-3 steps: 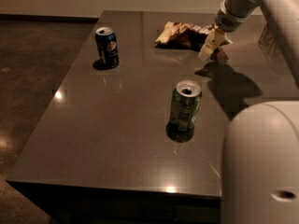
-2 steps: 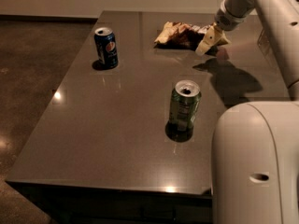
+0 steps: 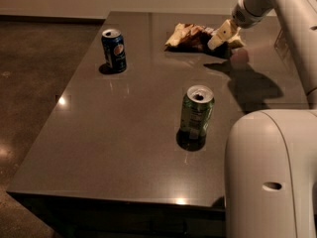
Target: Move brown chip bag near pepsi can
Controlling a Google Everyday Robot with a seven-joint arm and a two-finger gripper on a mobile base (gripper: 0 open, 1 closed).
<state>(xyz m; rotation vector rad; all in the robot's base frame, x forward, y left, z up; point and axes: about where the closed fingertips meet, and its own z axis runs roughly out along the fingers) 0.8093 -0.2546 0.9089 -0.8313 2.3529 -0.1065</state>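
The brown chip bag [image 3: 190,35] lies flat at the far middle of the dark table, with a dark brown middle and pale yellow ends. The pepsi can [image 3: 114,50] stands upright at the far left of the table, well apart from the bag. My gripper [image 3: 221,35] hangs from the arm at the upper right and sits over the right end of the bag, hiding part of it.
A green can [image 3: 196,113] stands upright near the middle of the table [image 3: 124,133]. My white robot body [image 3: 270,177] fills the lower right corner. The arm [image 3: 287,14] runs along the right side. A brown floor lies to the left.
The gripper has moved left and slightly away, from beside the bag's right end to over it. The bag and both cans have not moved.
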